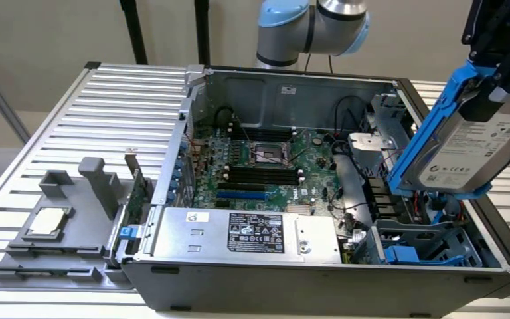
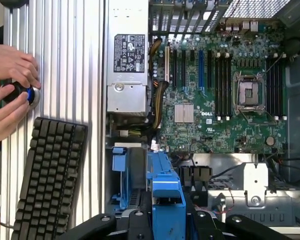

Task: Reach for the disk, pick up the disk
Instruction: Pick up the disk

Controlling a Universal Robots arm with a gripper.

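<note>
My tool (image 1: 501, 46) sits at the upper right of the exterior frame, clamped on the disk (image 1: 477, 143), which hangs tilted in the air above the right-hand side of the open computer case (image 1: 326, 199). The disk's bright blue carrier (image 1: 427, 126) frames its silver-grey body, and the white printed label faces the camera. It is clear of the drive bay (image 1: 424, 242) below it, at the lower right of the case, where more blue plastic shows.

In the wrist view my tool (image 2: 166, 220) shows as dark fingers (image 2: 138, 220) at the bottom centre, closed against either side of the blue carrier (image 2: 165, 185), seen here edge-on.

Inside the case, the motherboard (image 1: 264, 166) fills the middle of the exterior frame, with its empty processor socket (image 1: 271, 153) near the centre. A silver power supply box (image 1: 246, 232) with a black label lies along the lower front edge. To the lower left of the frame, on the ribbed metal tabletop (image 1: 104, 113), a grey fixture (image 1: 60, 232) holds a small square silver chip (image 1: 47, 221).

In the wrist view, a black keyboard (image 2: 50, 180) lies at the lower left of the frame on the tabletop, and a person's hands (image 2: 10, 95) at the left edge rest around a round blue button (image 2: 25, 94).
</note>
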